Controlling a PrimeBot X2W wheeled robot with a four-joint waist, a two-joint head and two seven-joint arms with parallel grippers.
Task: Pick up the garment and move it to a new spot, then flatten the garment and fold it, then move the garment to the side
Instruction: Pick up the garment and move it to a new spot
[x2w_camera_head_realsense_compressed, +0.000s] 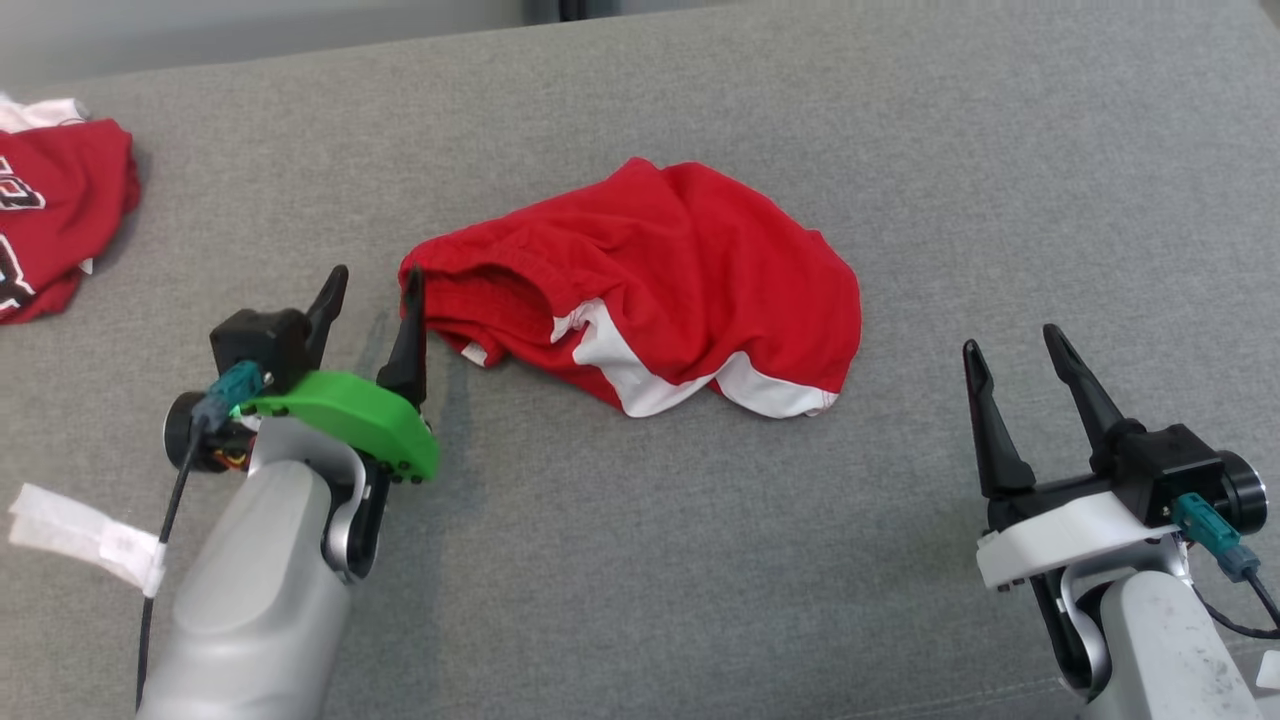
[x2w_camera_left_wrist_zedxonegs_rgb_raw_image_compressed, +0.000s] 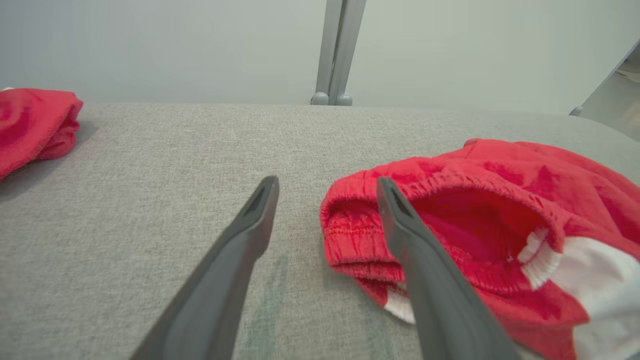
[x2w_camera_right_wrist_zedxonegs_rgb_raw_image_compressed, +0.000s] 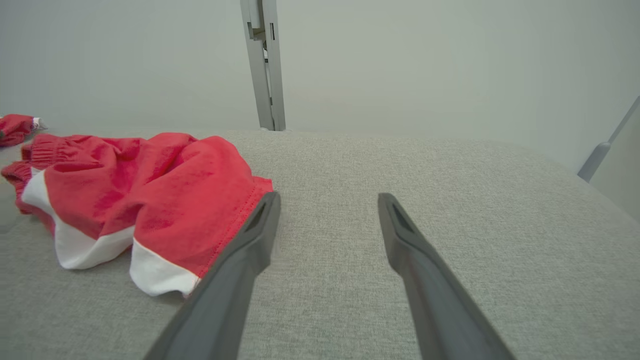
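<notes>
Jaws wide apart and empty on left gripper (x2w_camera_head_realsense_compressed: 376, 275) and right gripper (x2w_camera_head_realsense_compressed: 1010, 340), red shorts (x2w_camera_head_realsense_compressed: 650, 280) crumpled on the grey cushion (x2w_camera_head_realsense_compressed: 700, 520) just beside the left one, soft and floppy, so I'd pinch the waistband (x2w_camera_head_realsense_compressed: 490, 285).

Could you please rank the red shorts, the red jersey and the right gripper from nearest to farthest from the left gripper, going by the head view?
Measured from the left gripper:
1. red shorts: the waistband lies right beside its finger, mid-surface.
2. red jersey: at the far left edge.
3. right gripper: far across, at the lower right.
</notes>
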